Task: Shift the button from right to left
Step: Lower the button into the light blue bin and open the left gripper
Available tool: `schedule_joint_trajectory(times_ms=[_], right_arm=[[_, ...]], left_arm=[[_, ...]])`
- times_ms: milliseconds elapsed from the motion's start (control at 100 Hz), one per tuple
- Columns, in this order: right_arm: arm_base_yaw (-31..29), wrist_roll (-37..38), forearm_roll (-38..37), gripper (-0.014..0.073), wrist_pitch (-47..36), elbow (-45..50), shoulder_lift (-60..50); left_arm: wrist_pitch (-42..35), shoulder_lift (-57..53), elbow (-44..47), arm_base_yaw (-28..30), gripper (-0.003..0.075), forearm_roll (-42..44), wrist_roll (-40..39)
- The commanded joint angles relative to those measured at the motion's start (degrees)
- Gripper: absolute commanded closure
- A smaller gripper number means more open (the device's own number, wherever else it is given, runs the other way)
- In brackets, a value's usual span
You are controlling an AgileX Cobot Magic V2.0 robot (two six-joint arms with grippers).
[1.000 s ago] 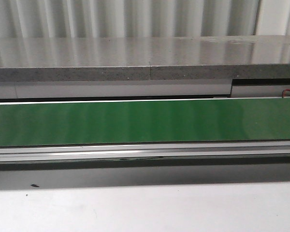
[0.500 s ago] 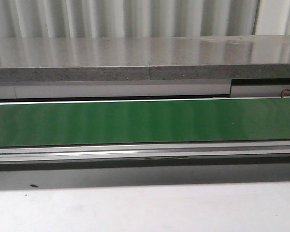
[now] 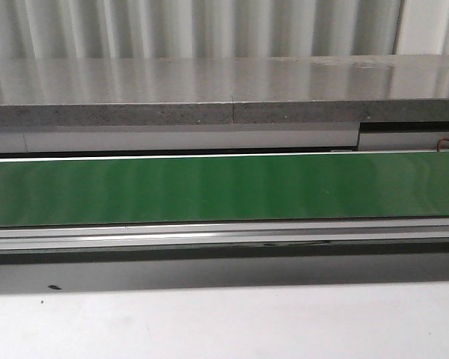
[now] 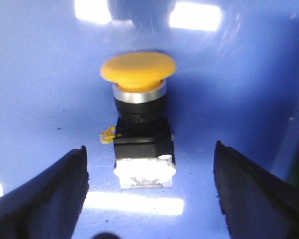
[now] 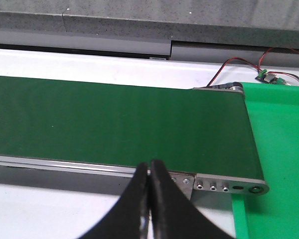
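The button shows only in the left wrist view. It has a round yellow cap, a silver ring, a black collar and a boxy block with a bright pale end, and it lies on a blue surface. My left gripper is open, its two black fingers wide apart on either side of the button and not touching it. My right gripper is shut and empty, above the near rail of the green conveyor belt. Neither gripper shows in the front view.
The green belt runs across the front view with a metal rail before it and a grey stone ledge behind. In the right wrist view a green surface lies past the belt's end, with red and black wires near it.
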Motion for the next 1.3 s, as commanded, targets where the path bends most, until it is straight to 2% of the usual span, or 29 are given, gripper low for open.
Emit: schedule_joint_trajectory(times_ms=[0, 60, 80, 90, 240, 430, 600, 820, 1290], right_arm=[[0.0, -0.4, -0.2, 0.0662, -4.6, -1.5, 0.3], [0.0, -0.4, -0.2, 0.0662, -4.6, -1.5, 0.3], [0.0, -0.4, -0.2, 0.0662, -4.6, -1.5, 0.3], [0.0, -0.4, -0.2, 0.0662, -4.6, -1.5, 0.3], [0.0, -0.4, -0.2, 0.0662, -4.6, -1.5, 0.3], [0.0, -0.4, -0.2, 0.0662, -4.6, -1.5, 0.3], [0.0, -0.4, -0.2, 0.0662, -4.6, -1.5, 0.3], [0.0, -0.4, -0.2, 0.0662, -4.6, -1.5, 0.3], [0.0, -0.4, -0.2, 0.0662, -4.6, -1.5, 0.3]], left_arm=[[-2.1, -7.0, -1.7, -0.8, 0.0255, -1.8, -1.6], [-4.6, -9.4, -1.3, -1.6, 0.0349, -1.8, -4.0], [-5.9, -10.7, -1.0, -2.1, 0.0404, -1.8, -4.3], [-5.9, -11.0, -0.8, -2.2, 0.0404, -1.8, -4.3], [-11.3, -17.5, 2.7, -5.9, 0.0745, -1.8, -7.4], [-17.2, -25.3, 9.7, -11.9, 0.0741, -2.7, -10.4], [-22.8, -32.5, 17.3, -16.8, 0.0741, -7.2, -10.4], [-27.8, -43.3, 27.1, -22.4, 0.0741, -7.6, -10.4], [-38.8, -70.0, 49.7, -29.3, 0.0741, -9.2, -10.3]])
